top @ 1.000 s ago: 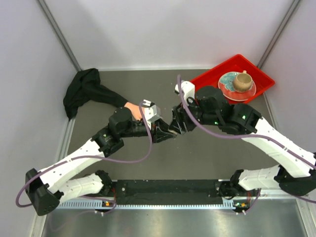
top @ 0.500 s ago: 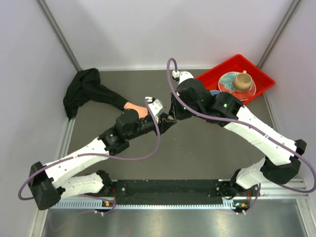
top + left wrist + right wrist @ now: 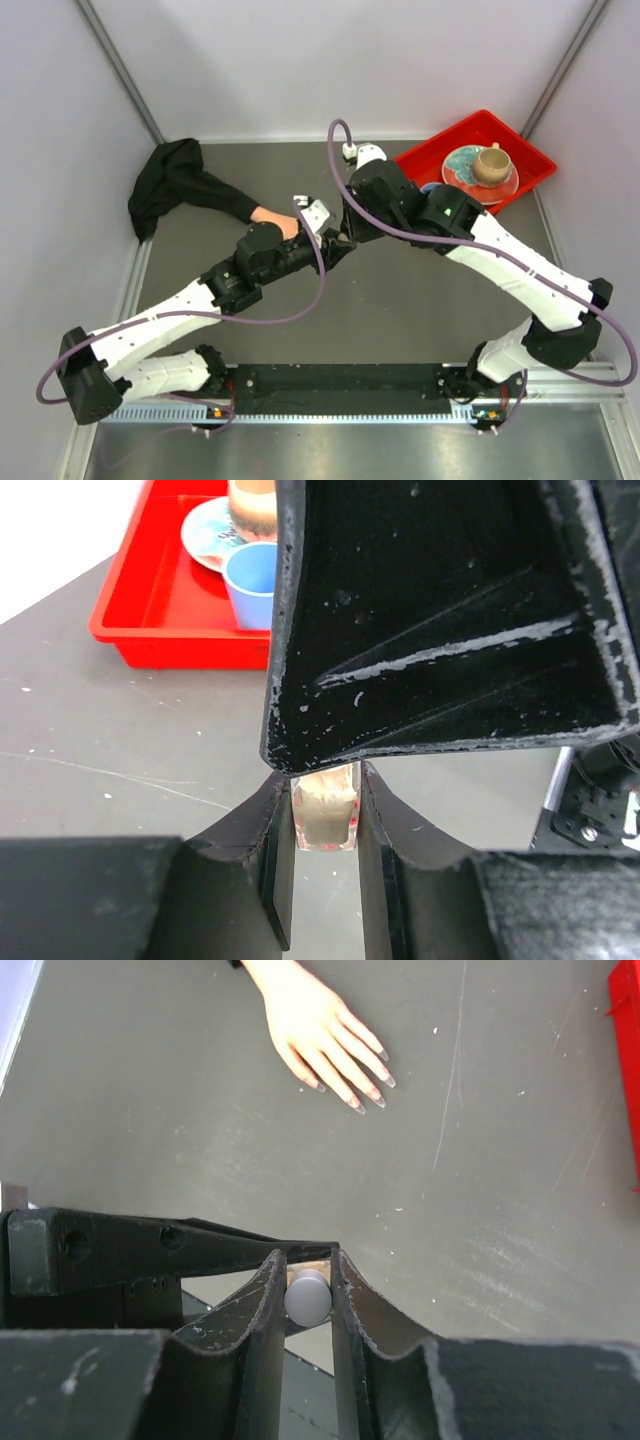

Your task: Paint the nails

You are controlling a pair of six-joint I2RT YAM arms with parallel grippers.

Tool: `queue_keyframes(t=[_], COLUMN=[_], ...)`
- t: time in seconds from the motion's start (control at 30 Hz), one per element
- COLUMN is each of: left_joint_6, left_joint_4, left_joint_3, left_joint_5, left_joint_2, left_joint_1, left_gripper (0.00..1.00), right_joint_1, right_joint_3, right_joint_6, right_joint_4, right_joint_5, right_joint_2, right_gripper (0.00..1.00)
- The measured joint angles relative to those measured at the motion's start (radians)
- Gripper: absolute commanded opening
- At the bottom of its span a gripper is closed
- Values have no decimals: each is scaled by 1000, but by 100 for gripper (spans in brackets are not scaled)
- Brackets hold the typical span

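Nails (image 3: 377, 1101) on grey bench (image 3: 150, 1130) show only from right wrist; left fingers (image 3: 272, 875) clamp bottle (image 3: 325, 815), right fingers (image 3: 262, 1335) pinch cap (image 3: 307, 1298).

1. A red rectangular plastic tray (image 3: 527, 152) sits angled at the far right corner of the dark grey tabletop (image 3: 400, 320).
2. A round teal plate with a pinkish rim (image 3: 460, 166) lies in the tray.
3. A tan mug (image 3: 490, 165) stands on that plate.
4. A small light-blue cup (image 3: 255, 580) stands in the tray, just beside the plate.
5. Plain white wall panels (image 3: 350, 60) enclose the tabletop.
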Motion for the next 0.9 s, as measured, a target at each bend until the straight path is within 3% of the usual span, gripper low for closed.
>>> queue_keyframes(t=[0.17,0.33,0.47,0.6,0.67,0.77,0.87,0.9], left_joint_6=[24,-76,-346,-585,-592,-453,-304,-262], left_joint_4=[-44,-29,248,545,557,392,191,138], left_joint_3=[0,0,0,0,0,5,6,6], left_joint_5=[183,599,921,1078,1096,1044,878,805], left_joint_2=[-31,-47,19,61,53,4,-74,-97], left_joint_1=[35,101,108,114,111,107,93,87], left_gripper=[0,0,0,0,0,0,0,0], right_joint_1=[0,0,0,0,4,5,6,8], right_joint_3=[-43,-320,-387,-362,-362,-362,-363,-363], right_joint_6=[-119,-318,-424,-468,-479,-481,-449,-432], right_joint_4=[31,267,366,423,441,441,436,436], right_joint_5=[-114,-413,-663,-823,-870,-876,-805,-760], right_joint_2=[-35,-271,-378,-378,-378,-375,-375,-372], right_gripper=[0,0,0,0,0,0,20,38])
